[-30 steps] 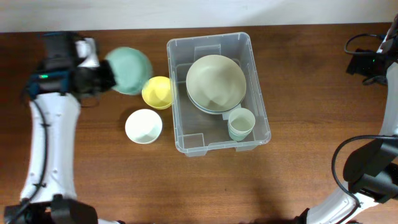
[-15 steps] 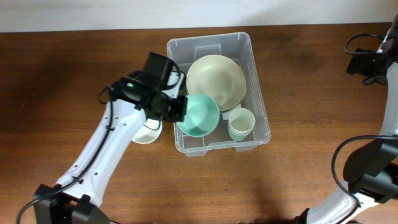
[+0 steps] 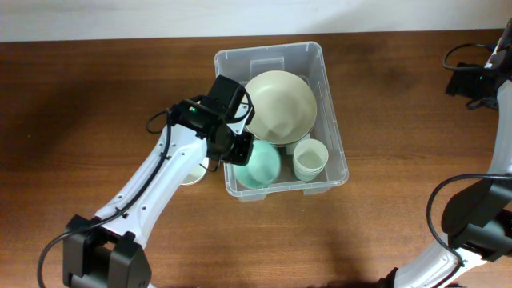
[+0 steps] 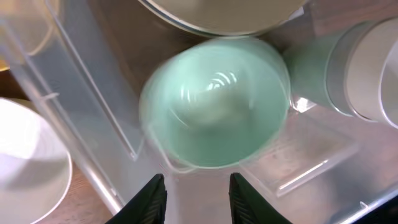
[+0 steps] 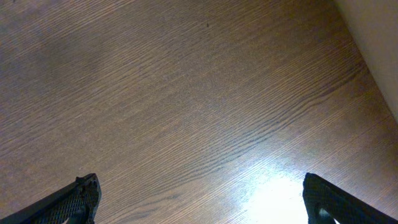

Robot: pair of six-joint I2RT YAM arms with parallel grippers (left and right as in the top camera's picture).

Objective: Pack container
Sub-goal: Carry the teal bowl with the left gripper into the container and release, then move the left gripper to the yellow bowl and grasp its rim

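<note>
Placing step: the left gripper (image 4: 196, 183), fingers parted and apparently free of the blurred mint bowl (image 3: 260, 164) inside the container (image 3: 272, 50) at centre frame, next must lift clear toward the white bowl (image 4: 28, 162), while the right gripper (image 5: 205, 205) gapes empty.

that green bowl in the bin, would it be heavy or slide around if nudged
The green bowl looks like thin-walled plastic, so it is probably light and stiff. Its glossy surface suggests it may slide easily on the smooth floor of the container. It sits wide and low, hemmed in by the big bowl and the cups, so tipping seems unlikely.
</note>
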